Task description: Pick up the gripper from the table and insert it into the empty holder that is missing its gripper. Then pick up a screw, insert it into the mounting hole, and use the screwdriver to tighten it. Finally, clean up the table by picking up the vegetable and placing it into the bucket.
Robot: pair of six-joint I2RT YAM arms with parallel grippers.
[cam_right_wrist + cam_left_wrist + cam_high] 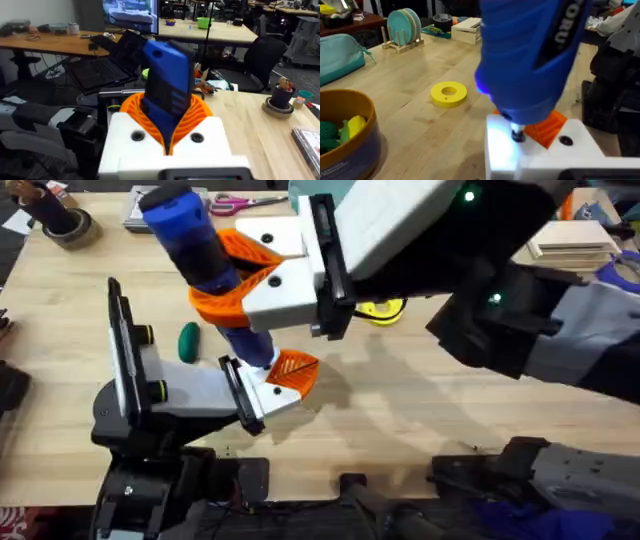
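At the holder (262,397): right claw (232,280) pinching screwdriver (200,250), tightening under way; left claw shut. Vegetable (189,342) left on counter (400,410), unbucketed.

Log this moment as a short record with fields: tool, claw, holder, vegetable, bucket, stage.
tool: blue screwdriver, tilted, tip down at the holder
claw: right claw shut on the screwdriver
holder: white holder with the orange gripper seated in it
vegetable: dark green vegetable lying on the table
bucket: bucket holds a yellow toy and a green leafy toy
stage: screw tightening; cleanup not done
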